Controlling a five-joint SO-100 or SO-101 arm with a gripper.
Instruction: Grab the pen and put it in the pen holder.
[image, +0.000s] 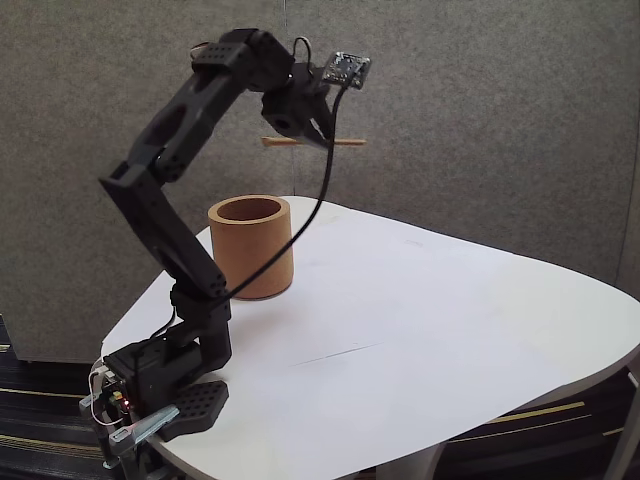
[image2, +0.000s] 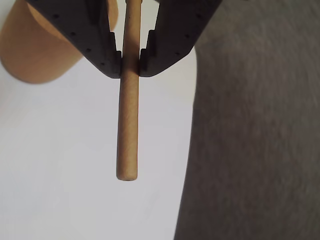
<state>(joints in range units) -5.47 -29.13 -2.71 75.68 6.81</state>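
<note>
Gripping pen (image2: 128, 125) crosswise, gripper (image2: 130, 62) raised above pen holder (image: 251, 246)

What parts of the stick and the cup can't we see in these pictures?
- Pen, wrist view: its upper end is cut off by the top edge, between the gripper fingers.
- Pen holder, wrist view: mouth hidden by a finger and the frame edge.
- Pen holder, fixed view: inside bottom hidden by its wall.

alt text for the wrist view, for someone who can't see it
Seen from the wrist, the black tool is shut on the pen, a tan stick that runs down the middle of the picture over the white table. Part of the brown pen holder sits at upper left, and a grey partition wall lies past the table's edge on the right.
</note>
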